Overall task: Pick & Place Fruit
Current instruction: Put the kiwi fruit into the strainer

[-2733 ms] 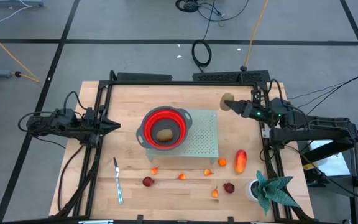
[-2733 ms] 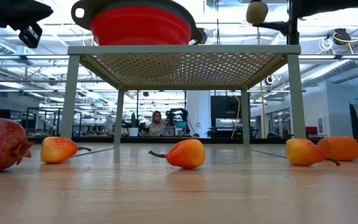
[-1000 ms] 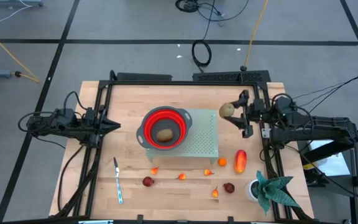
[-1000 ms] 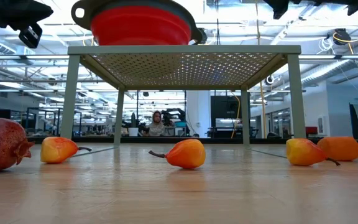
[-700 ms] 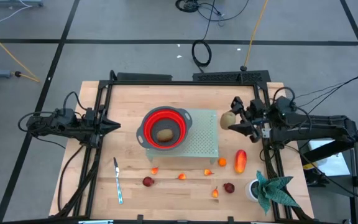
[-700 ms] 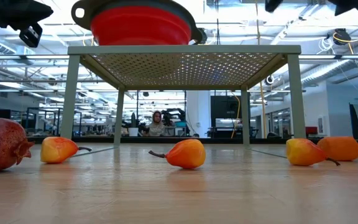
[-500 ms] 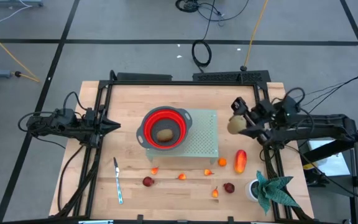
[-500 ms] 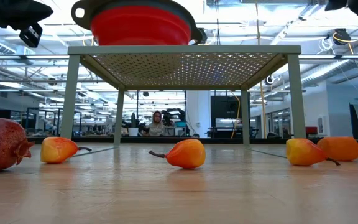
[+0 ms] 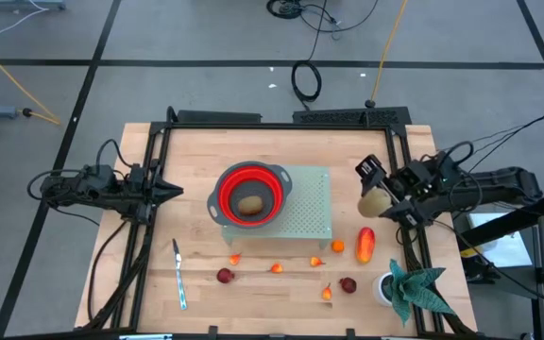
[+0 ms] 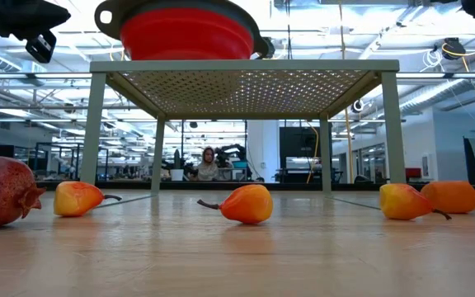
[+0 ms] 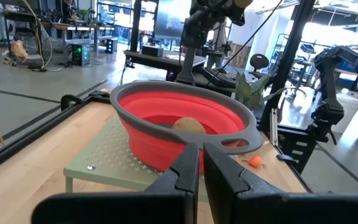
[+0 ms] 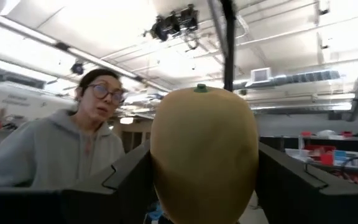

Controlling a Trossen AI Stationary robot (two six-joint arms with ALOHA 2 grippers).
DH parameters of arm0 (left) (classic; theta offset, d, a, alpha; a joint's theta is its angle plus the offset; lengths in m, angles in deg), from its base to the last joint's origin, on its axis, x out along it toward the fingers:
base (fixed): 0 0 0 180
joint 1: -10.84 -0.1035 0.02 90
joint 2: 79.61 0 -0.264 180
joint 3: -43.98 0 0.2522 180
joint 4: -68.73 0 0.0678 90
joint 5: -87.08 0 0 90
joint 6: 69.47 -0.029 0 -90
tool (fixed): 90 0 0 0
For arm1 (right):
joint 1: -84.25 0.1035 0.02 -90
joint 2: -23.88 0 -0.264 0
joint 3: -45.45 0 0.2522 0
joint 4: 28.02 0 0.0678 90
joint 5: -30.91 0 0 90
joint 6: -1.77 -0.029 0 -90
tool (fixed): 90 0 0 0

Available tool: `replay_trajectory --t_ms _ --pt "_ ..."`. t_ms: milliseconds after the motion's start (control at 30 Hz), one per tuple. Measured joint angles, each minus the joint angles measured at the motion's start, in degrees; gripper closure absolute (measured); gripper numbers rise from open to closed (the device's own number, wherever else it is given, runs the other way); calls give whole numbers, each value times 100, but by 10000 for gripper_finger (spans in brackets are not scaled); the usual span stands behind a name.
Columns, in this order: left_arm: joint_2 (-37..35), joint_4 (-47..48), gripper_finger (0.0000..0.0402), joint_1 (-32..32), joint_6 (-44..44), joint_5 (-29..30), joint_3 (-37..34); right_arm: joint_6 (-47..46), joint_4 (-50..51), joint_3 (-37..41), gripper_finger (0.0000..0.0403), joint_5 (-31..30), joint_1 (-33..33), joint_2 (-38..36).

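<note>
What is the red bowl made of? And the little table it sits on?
The red bowl looks like soft, matte rubbery silicone: its wall has stepped folds, like a collapsible strainer, with a grey rim. That is a guess from its look. The little table under it looks like thin painted metal, pale green, its top punched full of tiny holes.

Two dark arms, matte black jointed segments. Left arm (image 9: 102, 184) at 9 o'clock of table, black cables looped along it, tapering to narrow pointed gripper (image 9: 173, 190). Right arm (image 9: 480, 189) at 3 o'clock, bulkier links, cable loops arching over joints, blocky black fingers (image 12: 303, 180).
</note>
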Motion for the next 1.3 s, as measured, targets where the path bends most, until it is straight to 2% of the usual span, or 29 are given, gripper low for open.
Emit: replay_trajectory --t_ms 133,367,533,700,1100,1300 --pt "0 6 380 0 -83 -3 -1 1 -21 0 171 -493 85 104" --pt "-1 53 380 0 -149 -3 -1 0 -31 0 172 -1986 234 560" --pt "0 57 380 0 -151 -5 -1 -17 -10 -81 176 -2673 239 1034" --pt "0 155 380 0 -151 -5 -1 -118 362 -538 172 -2811 239 1526" --pt "0 228 380 0 -433 -305 -1 12 2772 -2290 175 -2843 136 2402" --pt "0 355 380 0 -434 -305 -1 381 3832 -3085 178 -3164 127 2838"
